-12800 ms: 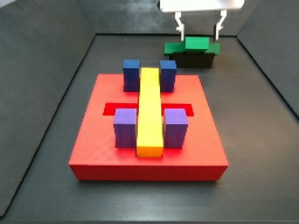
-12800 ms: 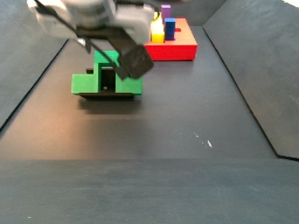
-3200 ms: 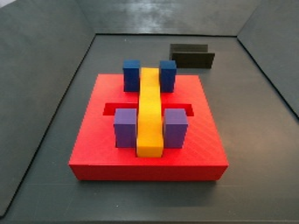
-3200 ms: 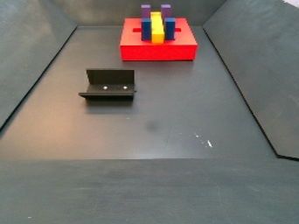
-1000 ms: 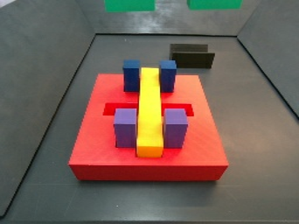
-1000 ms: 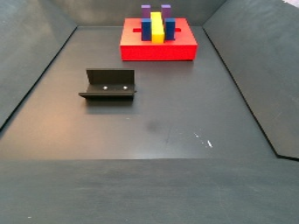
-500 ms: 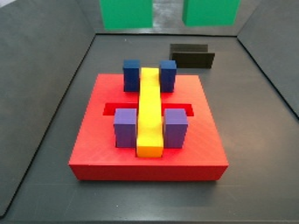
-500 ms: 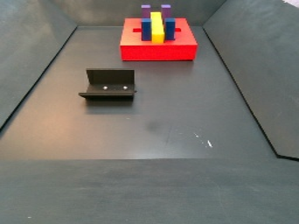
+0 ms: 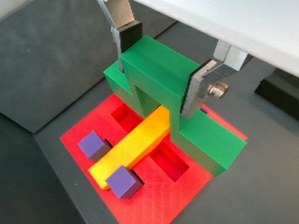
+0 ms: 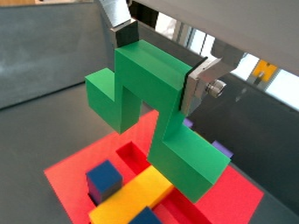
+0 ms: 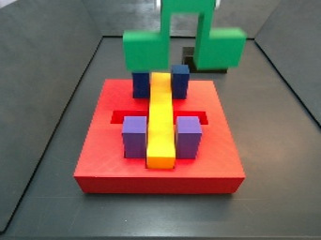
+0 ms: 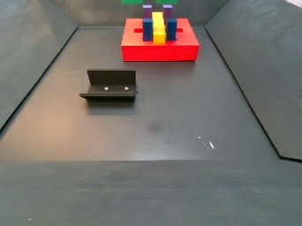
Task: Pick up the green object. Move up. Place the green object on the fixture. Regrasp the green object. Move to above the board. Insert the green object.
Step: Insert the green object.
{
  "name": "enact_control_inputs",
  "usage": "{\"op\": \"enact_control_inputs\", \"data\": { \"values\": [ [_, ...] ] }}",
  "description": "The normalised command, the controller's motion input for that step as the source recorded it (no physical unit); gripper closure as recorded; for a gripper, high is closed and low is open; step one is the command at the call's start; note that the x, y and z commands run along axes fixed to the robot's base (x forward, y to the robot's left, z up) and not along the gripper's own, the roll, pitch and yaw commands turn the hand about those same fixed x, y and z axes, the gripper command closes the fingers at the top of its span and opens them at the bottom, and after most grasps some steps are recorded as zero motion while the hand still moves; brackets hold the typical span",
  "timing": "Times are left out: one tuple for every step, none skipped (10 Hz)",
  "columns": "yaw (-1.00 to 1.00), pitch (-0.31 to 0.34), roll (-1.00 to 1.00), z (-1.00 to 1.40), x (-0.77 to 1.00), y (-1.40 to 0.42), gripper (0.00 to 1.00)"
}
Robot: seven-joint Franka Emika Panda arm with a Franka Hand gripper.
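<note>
The green object (image 9: 158, 74) (image 10: 146, 83) is an arch-shaped block hanging upright in my gripper (image 9: 160, 61) (image 10: 158, 54), which is shut on its top bar. A silver finger (image 9: 200, 85) presses each side. In a side view the green object (image 11: 183, 39) hangs over the far end of the red board (image 11: 113, 161), just above the blue blocks (image 11: 142, 80); the gripper itself is above that frame. The fixture (image 12: 109, 86) stands bare on the floor, and the green object mostly hides the fixture (image 11: 189, 56) in the other side view.
On the board (image 12: 160, 51) lie a long yellow bar (image 11: 160, 117), two purple blocks (image 11: 134, 136) and a red recessed slot (image 9: 163, 166). Dark sloping walls (image 12: 35, 71) enclose the grey floor (image 12: 154, 150).
The green object has come lower in a side view, from the top edge down to just over the board's far end. The fixture, which carried it 12.8 s ago, is bare.
</note>
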Motion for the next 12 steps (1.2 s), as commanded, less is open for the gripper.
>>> {"op": "enact_control_inputs", "data": {
  "values": [
    [0.19, 0.0, 0.35, -0.48, 0.0, -0.3, 1.0],
    [0.14, 0.004, 0.33, -0.33, 0.06, -0.24, 1.0],
    [0.13, 0.0, 0.32, -0.39, 0.0, -0.22, 1.0],
    [0.13, 0.0, 0.26, -0.48, 0.0, -0.19, 1.0],
    [0.01, -0.037, 0.16, -0.43, -0.31, -0.12, 1.0],
    [0.0, -0.06, 0.0, -0.24, -0.38, -0.11, 1.0],
    [0.0, -0.187, -0.17, 0.0, -0.36, -0.03, 1.0],
    [-0.03, -0.203, -0.27, 0.0, -0.29, 0.0, 1.0],
    [-0.05, -0.211, -0.23, 0.0, -0.31, 0.0, 1.0],
    [0.0, -0.186, -0.12, -0.18, -0.19, -0.04, 1.0],
    [0.0, -0.259, -0.21, -0.26, 0.0, 0.0, 1.0],
    [0.0, -0.297, -0.26, -0.3, 0.06, 0.0, 1.0]
  ]
}}
